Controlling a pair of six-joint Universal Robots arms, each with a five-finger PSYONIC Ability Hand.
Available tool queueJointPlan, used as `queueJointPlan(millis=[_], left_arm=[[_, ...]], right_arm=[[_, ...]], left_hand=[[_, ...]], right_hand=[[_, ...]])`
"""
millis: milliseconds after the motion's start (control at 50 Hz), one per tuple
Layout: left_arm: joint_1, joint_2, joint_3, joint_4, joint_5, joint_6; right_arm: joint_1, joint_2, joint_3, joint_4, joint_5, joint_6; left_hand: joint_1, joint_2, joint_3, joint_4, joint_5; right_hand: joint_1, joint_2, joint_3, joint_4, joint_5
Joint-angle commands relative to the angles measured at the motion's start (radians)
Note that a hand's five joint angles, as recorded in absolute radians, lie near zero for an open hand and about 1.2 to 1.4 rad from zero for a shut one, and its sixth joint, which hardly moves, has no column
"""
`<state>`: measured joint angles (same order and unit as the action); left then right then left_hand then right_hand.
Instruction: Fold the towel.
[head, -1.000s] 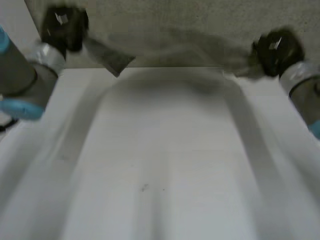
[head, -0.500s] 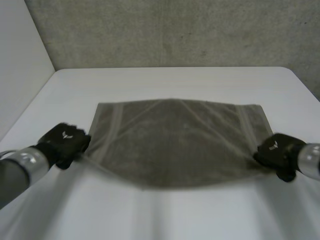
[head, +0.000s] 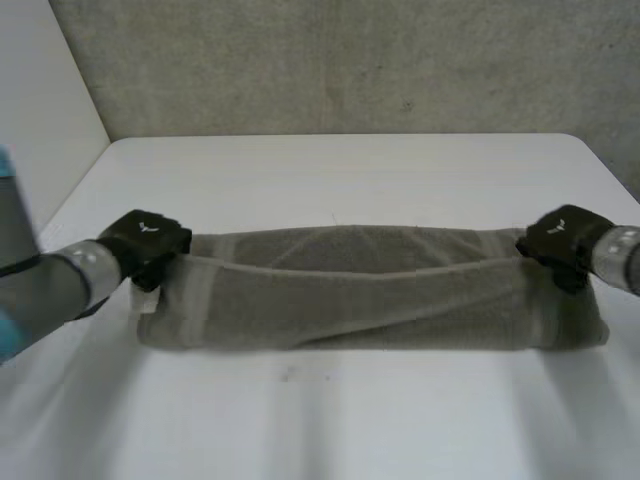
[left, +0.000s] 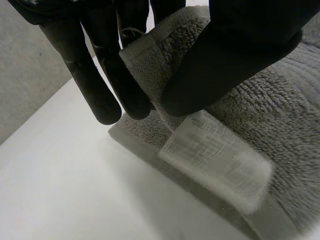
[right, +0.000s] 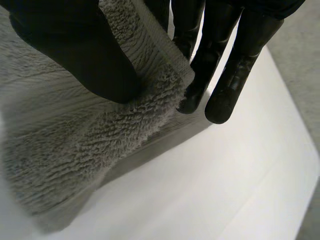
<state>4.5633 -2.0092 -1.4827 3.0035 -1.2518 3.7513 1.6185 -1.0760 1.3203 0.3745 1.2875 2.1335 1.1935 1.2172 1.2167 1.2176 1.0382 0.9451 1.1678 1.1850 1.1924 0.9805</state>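
Left hand (head: 148, 243) of mine pinches the folded towel (head: 370, 295) at its far left corner — my right hand (head: 560, 240) pinches the far right one.

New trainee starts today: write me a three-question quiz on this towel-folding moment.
1. True or false: the grey towel lies in a single flat layer on the white table.
2. The left robot hand: A) hovers open above the table; B) pinches a towel corner between thumb and fingers; C) presses the towel's middle.
3. Which part of the towel does the right robot hand hold?
Key: 1 false, it is folded over lengthwise; 2 B; 3 a corner at the towel's right end, pinched.
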Motion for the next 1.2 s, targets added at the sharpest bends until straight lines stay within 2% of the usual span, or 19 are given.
queueJointPlan(millis=[20,180,320,340,360,380,400,420,460,540,680,740,780,800,840,860,920,1000,1200], left_arm=[[-0.056,-0.224,0.26,0.051,-0.075,-0.019],[-0.073,-0.367,0.476,0.083,-0.144,-0.042],[-0.089,-0.448,0.588,0.117,-0.163,-0.045],[-0.089,-0.448,0.588,0.117,-0.163,-0.045],[-0.092,-0.453,0.591,0.12,-0.163,-0.045],[-0.092,-0.453,0.591,0.12,-0.163,-0.045],[-0.096,-0.454,0.591,0.12,-0.163,-0.045],[-0.104,-0.453,0.588,0.12,-0.166,-0.044],[-0.112,-0.451,0.584,0.117,-0.164,-0.045],[-0.141,-0.431,0.553,0.112,-0.163,-0.047],[-0.147,-0.349,0.471,0.11,-0.163,-0.053],[-0.156,-0.316,0.415,0.117,-0.158,-0.062],[-0.162,-0.304,0.391,0.118,-0.156,-0.067],[-0.167,-0.293,0.369,0.12,-0.156,-0.074],[-0.171,-0.283,0.351,0.12,-0.156,-0.083],[-0.175,-0.267,0.332,0.12,-0.155,-0.094],[-0.178,-0.243,0.302,0.12,-0.152,-0.116],[-0.187,-0.229,0.279,0.123,-0.15,-0.131],[-0.205,-0.203,0.248,0.143,-0.15,-0.133]], right_arm=[[0.081,0.172,-0.105,-0.248,0.122,0.0],[0.13,0.27,-0.168,-0.552,0.191,-0.007],[0.143,0.337,-0.216,-0.641,0.217,-0.009],[0.147,0.349,-0.219,-0.641,0.223,-0.01],[0.147,0.349,-0.219,-0.641,0.223,-0.011],[0.152,0.358,-0.217,-0.64,0.243,-0.011],[0.161,0.363,-0.216,-0.64,0.272,-0.012],[0.161,0.363,-0.216,-0.64,0.273,-0.012],[0.176,0.347,-0.194,-0.635,0.317,0.002],[0.175,0.289,-0.147,-0.629,0.326,0.028],[0.167,0.151,-0.02,-0.605,0.27,0.186],[0.153,0.079,0.03,-0.534,0.205,0.287],[0.086,0.033,0.063,-0.417,0.127,0.363],[0.086,0.033,0.063,-0.416,0.127,0.364],[0.028,0.018,0.083,-0.315,0.037,0.396],[0.027,0.018,0.083,-0.315,0.036,0.396],[-0.011,0.022,0.108,-0.258,-0.022,0.399],[-0.069,0.039,0.154,-0.284,-0.056,0.396],[-0.123,0.083,0.197,-0.443,-0.066,0.396]], left_hand=[[0.203,0.179,0.18,0.179,0.184],[0.203,0.179,0.18,0.179,0.184],[0.203,0.179,0.18,0.179,0.184],[0.203,0.179,0.18,0.179,0.184],[0.011,-0.012,-0.012,-0.013,-0.008],[0.009,-0.014,-0.014,-0.015,-0.01],[-0.54,-0.564,-0.563,-0.564,-0.559],[-1.019,-1.043,-1.042,-1.043,-1.038],[-1.01,-1.033,-1.033,-1.034,-1.029],[-1.015,-1.039,-1.038,-1.039,-1.034],[-1.015,-1.039,-1.038,-1.039,-1.034],[-1.015,-1.039,-1.038,-1.039,-1.034],[-1.015,-1.039,-1.038,-1.039,-1.034],[-1.015,-1.039,-1.038,-1.039,-1.034],[-1.015,-1.039,-1.038,-1.039,-1.034],[-1.015,-1.039,-1.038,-1.039,-1.034],[-1.015,-1.039,-1.038,-1.039,-1.034],[-1.015,-1.039,-1.038,-1.039,-1.034],[-1.012,-1.036,-1.035,-1.036,-1.032]], right_hand=[[0.451,0.228,0.211,0.204,0.241],[0.451,0.228,0.211,0.204,0.241],[0.451,0.228,0.211,0.204,0.241],[-0.208,-0.43,-0.447,-0.455,-0.418],[-0.214,-0.437,-0.454,-0.461,-0.424],[-0.746,-0.969,-0.986,-0.993,-0.956],[-0.771,-0.993,-1.01,-1.018,-0.98],[-0.771,-0.993,-1.01,-1.018,-0.98],[-0.771,-0.993,-1.01,-1.018,-0.98],[-0.771,-0.993,-1.01,-1.018,-0.98],[-0.771,-0.993,-1.01,-1.018,-0.98],[-0.771,-0.993,-1.01,-1.018,-0.98],[-0.771,-0.993,-1.01,-1.018,-0.98],[-0.771,-0.993,-1.01,-1.018,-0.98],[-0.771,-0.993,-1.01,-1.018,-0.98],[-0.771,-0.993,-1.01,-1.018,-0.98],[-0.629,-0.852,-0.869,-0.876,-0.839],[-0.432,-0.655,-0.672,-0.679,-0.642],[-0.167,-0.39,-0.407,-0.415,-0.377]])
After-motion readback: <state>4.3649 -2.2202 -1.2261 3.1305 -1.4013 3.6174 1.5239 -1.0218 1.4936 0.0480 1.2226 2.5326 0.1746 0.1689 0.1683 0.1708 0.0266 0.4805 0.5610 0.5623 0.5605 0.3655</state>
